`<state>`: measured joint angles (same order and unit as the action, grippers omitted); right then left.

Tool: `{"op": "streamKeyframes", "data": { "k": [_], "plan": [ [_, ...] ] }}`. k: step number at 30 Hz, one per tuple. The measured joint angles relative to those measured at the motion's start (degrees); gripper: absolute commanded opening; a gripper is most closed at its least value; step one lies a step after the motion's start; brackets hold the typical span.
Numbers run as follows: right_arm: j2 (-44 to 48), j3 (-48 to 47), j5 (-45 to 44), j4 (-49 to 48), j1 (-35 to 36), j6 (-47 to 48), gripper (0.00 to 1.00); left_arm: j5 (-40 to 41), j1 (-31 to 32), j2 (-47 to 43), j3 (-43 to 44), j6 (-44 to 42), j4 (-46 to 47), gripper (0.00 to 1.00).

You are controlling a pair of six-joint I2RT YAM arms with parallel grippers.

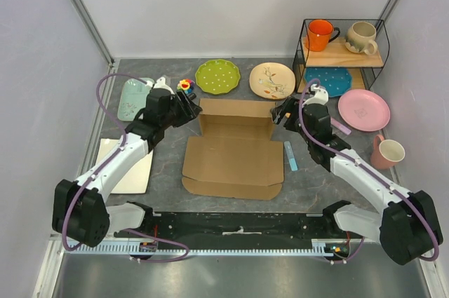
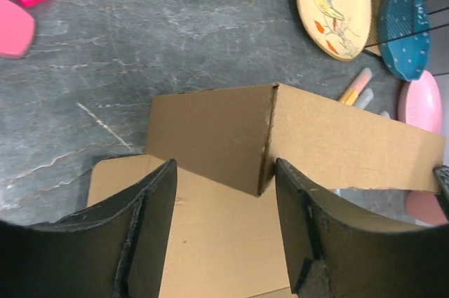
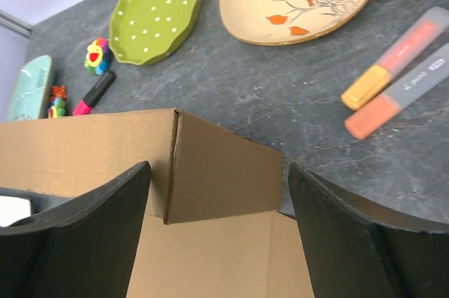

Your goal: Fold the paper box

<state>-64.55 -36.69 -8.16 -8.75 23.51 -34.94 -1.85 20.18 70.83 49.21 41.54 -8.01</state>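
The brown cardboard paper box (image 1: 235, 151) lies in the middle of the table. Its base is flat, its rear wall stands up, and short side flaps are bent forward at both rear corners. My left gripper (image 1: 191, 110) is open at the rear left corner; in the left wrist view (image 2: 224, 207) its fingers (image 2: 151, 221) straddle the corner fold of the box (image 2: 210, 130) without touching it. My right gripper (image 1: 279, 112) is open at the rear right corner; in the right wrist view (image 3: 219, 214) its fingers (image 3: 337, 235) flank the folded side flap of the box (image 3: 224, 172).
Behind the box lie a green plate (image 1: 217, 76), a bird-patterned plate (image 1: 272, 80) and a small toy (image 1: 186, 85). A wire rack (image 1: 342, 56) with mugs stands at the back right, with a pink plate (image 1: 363, 109) and a pink mug (image 1: 388, 152) nearby. A white tray (image 1: 130, 165) lies on the left, and a blue marker (image 1: 290, 156) right of the box.
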Motion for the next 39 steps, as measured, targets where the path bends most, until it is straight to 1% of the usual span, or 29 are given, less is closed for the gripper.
{"op": "streamKeyframes", "data": {
  "k": [2,5,6,8,12,14,16,17,19,22,25,27,31,34,39],
  "plan": [
    [0.31,-1.57,-0.85,3.06,-0.22,0.9,0.88,0.92,-0.2,0.04,1.62,-0.76,-2.86,0.67],
    [0.76,-3.78,-1.84,7.5,-0.52,2.27,0.9,2.1,-0.52,0.0,4.42,-1.77,-6.56,0.73],
    [1.03,-4.48,-2.23,8.9,-0.59,2.78,0.91,2.4,-0.61,-0.11,5.18,-1.99,-7.1,0.8],
    [1.81,-5.9,-2.56,11.63,-0.76,3.76,0.92,2.99,-0.61,-1.05,6.19,-2.36,-8.04,0.84],
    [3.82,-9.55,-3.02,15.74,-0.39,6.32,0.92,3.48,-0.61,-5.33,6.56,-3.26,-9.35,0.84],
    [4.13,-12.28,-4.13,17.18,0.94,8.28,0.92,3.8,-0.61,-8.28,6.51,-3.52,-9.7,0.84],
    [3.72,-15.74,-7.21,19.04,4.46,11.89,0.92,4.31,-0.61,-11.63,5.77,-3.58,-9.4,0.84],
    [3.04,-17.53,-9.01,19.65,7.52,13.9,0.93,4.5,-0.61,-13.9,4.72,-3.61,-9.38,0.83],
    [0.2,-22.69,-17.31,21.62,16.98,19.56,0.93,4.81,-0.61,-18.53,1.81,-3.58,-9.31,0.83],
    [-6.97,-29.4,-30.75,21.44,31.85,30.67,0.95,5.4,-0.61,-25.03,-3.58,-3.58,-10.21,0.83],
    [-13.07,-29.9,-40.92,19.93,39.95,41.22,0.96,7.23,-0.61,-31.45,-8.24,-3.69,-13.29,0.83],
    [-16.44,-28.35,-46.29,18.88,42.62,47.91,0.96,8.76,-0.61,-35.19,-10.23,-3.8,-14.99,0.83],
    [-20.68,-26.16,-52.37,17.59,44.57,56.81,0.96,11.39,-0.61,-40.17,-11.5,-4.09,-18.05,0.83],
    [-23.3,-25.81,-55.49,14.12,44.92,61.79,0.96,12.83,-0.61,-41.7,-11.61,-4.11,-19.19,0.83],
    [-28.24,-25.42,-59.28,5.07,44.92,70.27,0.96,13.73,-0.61,-42.69,-14.29,-4.07,-19.85,0.84]
  ]
}}
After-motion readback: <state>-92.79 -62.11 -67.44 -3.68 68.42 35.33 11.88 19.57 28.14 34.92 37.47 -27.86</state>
